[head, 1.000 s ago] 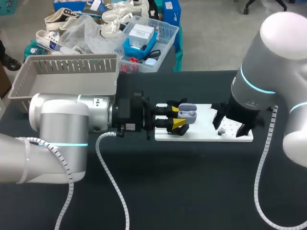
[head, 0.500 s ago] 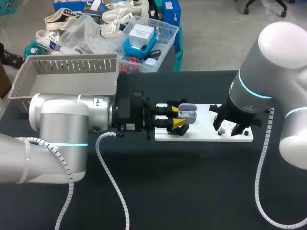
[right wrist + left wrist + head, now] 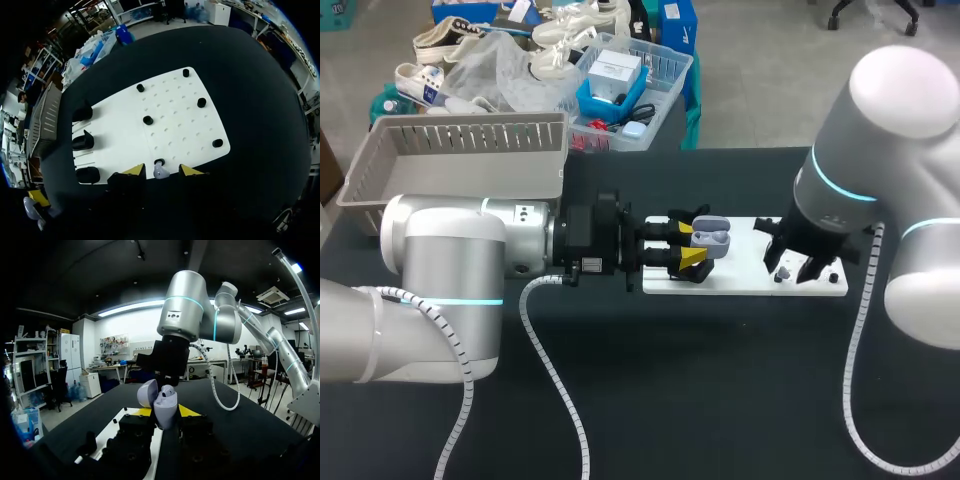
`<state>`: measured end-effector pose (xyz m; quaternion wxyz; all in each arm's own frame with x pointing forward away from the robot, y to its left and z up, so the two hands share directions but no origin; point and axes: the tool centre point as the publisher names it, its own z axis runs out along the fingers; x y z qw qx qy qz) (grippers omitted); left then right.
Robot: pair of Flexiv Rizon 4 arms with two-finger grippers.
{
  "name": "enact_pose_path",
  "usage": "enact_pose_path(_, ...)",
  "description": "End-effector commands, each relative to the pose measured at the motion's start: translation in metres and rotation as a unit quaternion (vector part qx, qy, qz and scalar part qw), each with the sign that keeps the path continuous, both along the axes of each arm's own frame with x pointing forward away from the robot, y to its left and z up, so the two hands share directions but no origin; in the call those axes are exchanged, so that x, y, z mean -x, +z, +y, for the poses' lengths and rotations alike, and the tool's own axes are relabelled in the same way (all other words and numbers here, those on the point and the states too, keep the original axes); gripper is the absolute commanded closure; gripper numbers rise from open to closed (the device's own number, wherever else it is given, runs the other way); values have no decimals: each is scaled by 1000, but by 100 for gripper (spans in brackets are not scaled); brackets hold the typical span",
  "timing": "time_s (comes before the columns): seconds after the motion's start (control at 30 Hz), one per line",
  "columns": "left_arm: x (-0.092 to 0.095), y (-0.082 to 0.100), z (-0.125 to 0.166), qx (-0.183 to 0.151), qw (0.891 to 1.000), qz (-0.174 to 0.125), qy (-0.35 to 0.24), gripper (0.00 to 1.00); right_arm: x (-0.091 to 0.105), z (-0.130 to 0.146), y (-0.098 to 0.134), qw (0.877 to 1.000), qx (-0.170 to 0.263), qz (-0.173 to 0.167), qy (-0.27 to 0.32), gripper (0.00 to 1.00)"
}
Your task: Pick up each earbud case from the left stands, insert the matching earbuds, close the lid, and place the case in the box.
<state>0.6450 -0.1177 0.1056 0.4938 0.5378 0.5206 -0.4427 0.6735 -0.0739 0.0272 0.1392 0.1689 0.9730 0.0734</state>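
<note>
A dark table (image 3: pixel 720 390) seen from above. A white board (image 3: pixel 745 272) lies flat near its middle. The left arm (image 3: pixel 450 265) stretches level across the table from the left. The left gripper (image 3: pixel 689 245) sits over the board's left end, its yellow-tipped fingers clamped on a grey case (image 3: pixel 713 238) with the lid raised. The right arm (image 3: pixel 880 140) comes in from the right and bends down. The right gripper (image 3: pixel 800 266) points down at the board's right part. A small grey earbud (image 3: pixel 782 274) stands on the board under it. A grey slatted box (image 3: pixel 470 135) rests at the table's far left corner.
</note>
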Motion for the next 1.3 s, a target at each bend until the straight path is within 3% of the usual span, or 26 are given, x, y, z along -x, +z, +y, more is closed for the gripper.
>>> enact_pose_path(0.03, 0, -1, 0, 1, 1000, -1, 1, 100, -1, 2, -3, 1000, 0, 2, 1, 60)
enact_pose_path(0.2, 0, -1, 0, 1, 1000, -1, 1, 100, -1, 2, -4, 1000, 0, 3, 1, 62)
enact_pose_path(0.3, 0, -1, 0, 1, 1000, -1, 1, 100, -1, 1, -4, 1000, 0, 1, 0, 72)
enact_pose_path(0.93, 0, -1, 0, 1, 1000, -1, 1, 100, -1, 2, -6, 1000, -1, 6, -3, 76)
enact_pose_path(1.03, 0, -1, 0, 1, 1000, -1, 1, 100, -2, 3, -6, 1000, 0, 7, -2, 84)
enact_pose_path(1.13, 0, -1, 0, 1, 1000, -1, 1, 100, -2, 3, -6, 1000, 1, 6, -2, 85)
enact_pose_path(1.23, 0, -1, 0, 1, 1000, -1, 1, 100, -2, 4, -6, 1000, 1, 6, -1, 100)
enact_pose_path(1.3, 0, -1, 0, 1, 1000, -1, 1, 100, -2, 5, -6, 1000, 2, 5, -1, 100)
